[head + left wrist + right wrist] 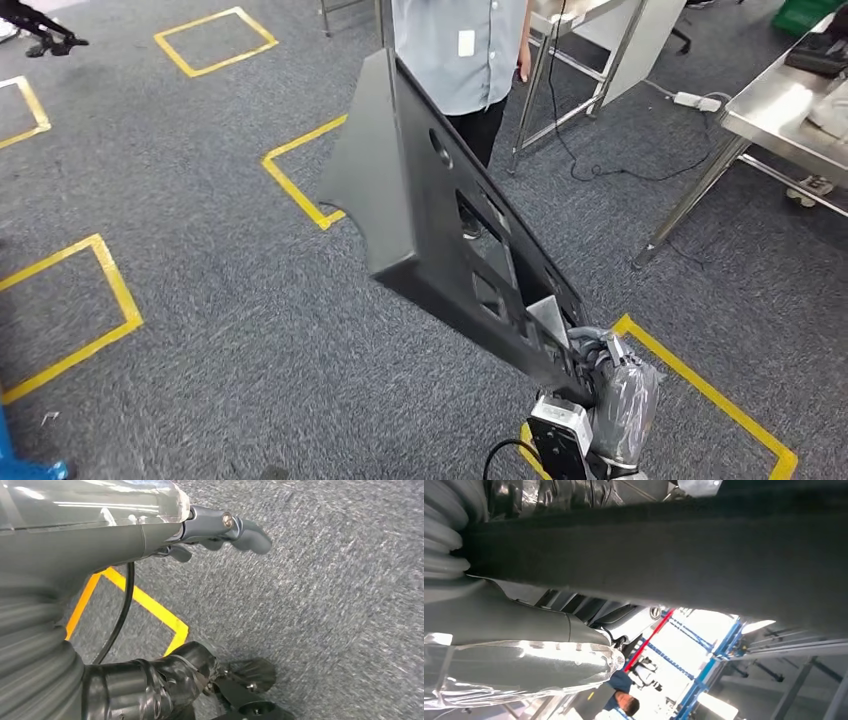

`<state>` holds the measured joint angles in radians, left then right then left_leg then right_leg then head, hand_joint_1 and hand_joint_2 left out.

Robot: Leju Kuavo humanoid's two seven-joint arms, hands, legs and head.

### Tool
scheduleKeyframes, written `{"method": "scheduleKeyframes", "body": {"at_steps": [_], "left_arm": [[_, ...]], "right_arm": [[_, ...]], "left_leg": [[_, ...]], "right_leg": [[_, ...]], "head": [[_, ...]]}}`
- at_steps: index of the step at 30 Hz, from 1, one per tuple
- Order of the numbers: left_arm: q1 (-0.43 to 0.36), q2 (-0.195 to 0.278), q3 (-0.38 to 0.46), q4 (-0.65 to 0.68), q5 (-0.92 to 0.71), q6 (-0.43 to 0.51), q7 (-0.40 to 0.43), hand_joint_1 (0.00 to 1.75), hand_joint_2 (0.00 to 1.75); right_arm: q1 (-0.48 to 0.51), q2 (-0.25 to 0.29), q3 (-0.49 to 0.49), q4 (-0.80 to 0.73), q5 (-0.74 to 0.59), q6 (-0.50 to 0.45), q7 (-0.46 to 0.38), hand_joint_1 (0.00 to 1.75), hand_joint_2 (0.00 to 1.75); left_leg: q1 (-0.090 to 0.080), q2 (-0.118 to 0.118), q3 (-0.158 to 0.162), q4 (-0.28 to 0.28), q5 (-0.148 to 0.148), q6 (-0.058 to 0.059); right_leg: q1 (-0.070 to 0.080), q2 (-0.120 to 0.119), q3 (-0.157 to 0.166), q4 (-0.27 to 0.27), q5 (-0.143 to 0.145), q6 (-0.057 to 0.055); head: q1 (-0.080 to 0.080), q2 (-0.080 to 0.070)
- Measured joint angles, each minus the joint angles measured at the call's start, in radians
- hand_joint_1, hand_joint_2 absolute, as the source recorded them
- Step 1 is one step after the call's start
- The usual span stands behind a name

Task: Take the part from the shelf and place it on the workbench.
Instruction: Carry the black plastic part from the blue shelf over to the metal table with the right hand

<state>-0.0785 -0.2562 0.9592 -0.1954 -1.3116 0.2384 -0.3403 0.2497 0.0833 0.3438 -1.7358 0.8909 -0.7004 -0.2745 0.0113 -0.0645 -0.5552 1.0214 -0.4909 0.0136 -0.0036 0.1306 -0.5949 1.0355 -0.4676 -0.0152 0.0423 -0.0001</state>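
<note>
The part point(420, 210) is a long dark grey panel with several cut-outs, and it stands tilted over the carpet in the head view. My right hand point(612, 385), wrapped in clear plastic, grips its lower end at the bottom right. In the right wrist view the part point(684, 550) runs as a dark band right against my right hand point(524, 640), hiding the fingers. The steel workbench point(775, 105) stands at the far right. My left hand point(220, 530) hangs over the carpet with nothing in it, thumb and fingers apart.
A person point(460, 50) in a grey shirt stands just behind the part's upper end. A second metal table frame point(575, 60) is beside them. A power strip point(697, 100) and its cable lie on the floor between the two tables. Yellow tape squares point(70, 310) mark the carpet.
</note>
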Motion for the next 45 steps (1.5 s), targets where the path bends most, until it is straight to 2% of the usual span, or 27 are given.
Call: {"method": "scheduleKeyframes", "body": {"at_steps": [1,3,5,7,8,10,12,14,16,18,21,22,23,24,25,27,29,31,32,34,36,38,39,40,42,44,45], "left_arm": [[-0.001,-0.001,0.000,0.000,0.000,-0.001,-0.001,0.00,1.75],[-0.001,-0.001,0.000,0.000,0.000,-0.001,-0.004,0.00,1.75],[0.001,-0.001,0.000,0.000,0.000,-0.002,-0.007,0.00,1.75],[0.004,-0.001,0.000,0.000,0.000,-0.004,-0.009,0.00,1.75],[0.004,0.000,0.000,0.000,0.000,-0.005,-0.010,0.00,1.75],[0.004,0.000,0.000,0.000,0.000,-0.007,-0.010,0.00,1.75],[0.003,0.000,0.000,0.000,0.000,-0.008,-0.010,0.00,1.75],[0.002,0.000,0.000,0.000,0.000,-0.008,-0.011,0.00,1.75],[0.000,0.000,0.000,0.000,0.000,-0.008,-0.012,0.00,1.75],[-0.001,0.000,0.000,0.000,0.001,-0.009,-0.016,0.00,1.75],[0.001,0.001,0.000,0.000,0.002,-0.010,-0.020,0.00,1.75],[0.003,0.001,0.000,0.000,0.003,-0.011,-0.020,0.00,1.75],[0.005,0.001,0.000,0.000,0.003,-0.011,-0.020,0.00,1.75],[0.006,0.001,0.000,0.000,0.003,-0.011,-0.020,0.00,1.75],[0.007,0.001,0.000,0.000,0.003,-0.011,-0.020,0.00,1.75],[0.007,0.003,0.000,0.000,0.003,-0.011,-0.020,0.00,1.75],[0.004,0.005,0.000,0.000,0.003,-0.012,-0.020,0.00,1.75],[0.001,0.004,0.000,0.000,0.003,-0.012,-0.021,0.00,1.75],[0.000,0.004,0.000,0.000,0.003,-0.012,-0.021,0.00,1.75],[0.001,0.002,0.000,0.000,0.003,-0.012,-0.021,0.00,1.75],[0.003,0.003,0.000,0.000,0.003,-0.012,-0.022,0.00,1.75],[0.006,0.003,0.000,0.000,0.003,-0.013,-0.022,0.00,1.75],[0.006,0.003,0.000,0.000,0.003,-0.013,-0.022,0.00,1.75],[0.006,0.003,0.000,0.000,0.003,-0.013,-0.022,0.00,1.75],[0.004,0.002,0.000,0.000,0.003,-0.013,-0.022,0.00,1.75],[0.004,0.002,0.000,0.000,0.003,-0.013,-0.022,0.00,1.75],[0.003,0.002,0.000,0.000,0.003,-0.013,-0.022,0.00,1.75]], "right_arm": [[0.001,-0.001,0.000,0.000,0.000,0.000,0.002,1.71,1.75],[0.001,-0.005,0.000,0.000,-0.001,0.000,0.005,1.71,1.75],[-0.001,-0.007,0.001,0.000,-0.001,0.000,0.005,1.71,1.75],[-0.001,-0.010,0.003,0.001,-0.001,0.000,0.006,1.71,1.75],[0.000,-0.012,0.003,0.002,-0.002,0.000,0.006,1.71,1.75],[0.000,-0.014,0.004,0.003,-0.002,0.000,0.007,1.71,1.75],[-0.001,-0.015,0.005,0.003,-0.002,0.000,0.007,1.71,1.75],[-0.001,-0.015,0.006,0.002,-0.003,0.000,0.007,1.71,1.75],[0.000,-0.016,0.006,0.002,-0.003,0.000,0.007,1.71,1.75],[0.002,-0.016,0.007,0.001,-0.002,0.000,0.007,1.71,1.75],[0.001,-0.017,0.011,0.001,0.000,0.000,0.007,1.71,1.75],[0.001,-0.017,0.013,0.001,0.000,0.000,0.007,1.71,1.75],[0.002,-0.018,0.014,0.001,0.000,0.000,0.007,1.71,1.75],[0.003,-0.018,0.014,0.001,-0.001,0.000,0.007,1.71,1.75],[0.003,-0.018,0.014,0.001,-0.001,0.000,0.007,1.71,1.75],[0.003,-0.018,0.015,0.001,-0.001,0.000,0.007,1.71,1.75],[0.003,-0.018,0.016,0.001,-0.001,0.000,0.007,1.71,1.75],[0.005,-0.019,0.017,0.001,-0.001,0.000,0.007,1.71,1.75],[0.007,-0.019,0.017,0.000,0.000,-0.001,0.007,1.71,1.75],[0.008,-0.021,0.017,0.000,0.000,-0.001,0.007,1.71,1.75],[0.006,-0.021,0.017,0.000,0.000,-0.001,0.007,1.71,1.75],[0.006,-0.022,0.017,0.001,-0.001,0.000,0.007,1.71,1.75],[0.007,-0.023,0.017,0.001,-0.001,0.000,0.007,1.71,1.75],[0.007,-0.024,0.017,0.001,-0.001,0.000,0.007,1.71,1.75],[0.007,-0.025,0.017,0.001,-0.001,0.000,0.007,1.71,1.75],[0.006,-0.025,0.017,0.001,-0.001,0.000,0.007,1.71,1.75],[0.006,-0.025,0.017,0.001,-0.001,0.000,0.007,1.71,1.75]], "left_leg": [[0.001,0.012,0.003,-0.004,0.003,0.006],[0.007,0.037,0.007,-0.016,0.010,0.019],[0.007,0.063,0.010,-0.021,0.011,0.025],[0.006,0.091,0.010,-0.021,0.008,0.026],[0.005,0.105,0.011,-0.021,0.006,0.025],[0.006,0.129,0.016,-0.020,0.000,0.021],[0.003,0.149,0.025,-0.019,-0.008,0.012],[-0.001,0.165,0.032,-0.018,-0.014,0.000],[-0.001,0.181,0.039,-0.021,-0.019,-0.013],[0.003,0.155,0.036,0.004,-0.041,-0.023],[0.006,0.083,-0.045,0.176,-0.127,-0.028],[0.006,0.076,-0.077,0.235,-0.146,-0.029],[0.006,0.074,-0.096,0.263,-0.144,-0.029],[0.006,0.072,-0.096,0.249,-0.121,-0.027],[0.006,0.066,-0.078,0.199,-0.082,-0.024],[0.006,0.026,-0.026,0.068,-0.019,-0.015],[0.004,-0.003,0.000,0.006,-0.004,-0.007],[0.003,0.010,0.004,0.001,-0.003,0.000],[0.005,0.021,0.007,-0.005,0.001,0.005],[0.011,0.046,0.012,-0.018,0.007,0.018],[0.009,0.072,0.014,-0.022,0.007,0.025],[0.008,0.099,0.015,-0.021,0.002,0.024],[0.008,0.111,0.016,-0.020,-0.001,0.023],[0.008,0.123,0.019,-0.019,-0.004,0.020],[0.006,0.144,0.030,-0.017,-0.014,0.013],[0.002,0.160,0.039,-0.016,-0.021,0.001],[-0.001,0.168,0.043,-0.018,-0.023,-0.005]], "right_leg": [[-0.001,0.004,-0.002,0.000,0.001,0.006],[0.003,-0.032,-0.017,0.030,-0.021,0.016],[0.001,-0.094,-0.067,0.133,-0.078,0.026],[-0.006,-0.119,-0.124,0.244,-0.120,0.035],[-0.010,-0.124,-0.133,0.261,-0.117,0.039],[-0.015,-0.141,-0.090,0.175,-0.059,0.041],[-0.010,-0.186,-0.020,0.042,-0.010,0.034],[-0.001,-0.207,0.004,-0.008,-0.004,0.023],[0.000,-0.183,0.003,-0.010,-0.002,0.010],[-0.005,-0.161,0.011,-0.021,0.003,-0.003],[-0.006,-0.126,0.017,-0.026,0.004,-0.017],[-0.005,-0.111,0.017,-0.024,0.003,-0.020],[-0.003,-0.095,0.017,-0.022,0.002,-0.021],[-0.003,-0.080,0.017,-0.018,0.000,-0.021],[-0.002,-0.064,0.017,-0.014,-0.002,-0.020],[-0.002,-0.038,0.015,-0.004,-0.007,-0.014],[-0.005,-0.018,0.008,0.001,-0.008,-0.003],[-0.006,0.000,0.003,-0.002,-0.004,0.010],[-0.006,-0.005,0.001,0.000,-0.006,0.015],[-0.002,-0.053,-0.022,0.046,-0.036,0.025],[-0.006,-0.108,-0.081,0.164,-0.097,0.035],[-0.012,-0.122,-0.130,0.256,-0.123,0.043],[-0.015,-0.126,-0.130,0.252,-0.108,0.046],[-0.018,-0.132,-0.109,0.210,-0.078,0.047],[-0.016,-0.173,-0.038,0.075,-0.019,0.043],[-0.008,-0.206,-0.001,0.002,-0.001,0.032],[-0.003,-0.206,-0.002,0.001,-0.004,0.026]], "head": [[0.000,0.000],[0.003,0.000],[0.006,0.000],[0.006,0.000],[0.006,0.000],[0.006,0.000],[0.006,0.000],[0.006,0.000],[0.005,0.000],[0.005,0.000],[0.004,0.000],[0.004,0.000],[0.004,0.000],[0.004,0.000],[0.004,0.000],[0.004,0.000],[0.004,0.000],[0.004,0.000],[0.005,0.000],[0.006,0.000],[0.008,0.000],[0.008,0.000],[0.008,0.000],[0.008,0.000],[0.008,0.000],[0.008,0.000],[0.008,0.000]]}}
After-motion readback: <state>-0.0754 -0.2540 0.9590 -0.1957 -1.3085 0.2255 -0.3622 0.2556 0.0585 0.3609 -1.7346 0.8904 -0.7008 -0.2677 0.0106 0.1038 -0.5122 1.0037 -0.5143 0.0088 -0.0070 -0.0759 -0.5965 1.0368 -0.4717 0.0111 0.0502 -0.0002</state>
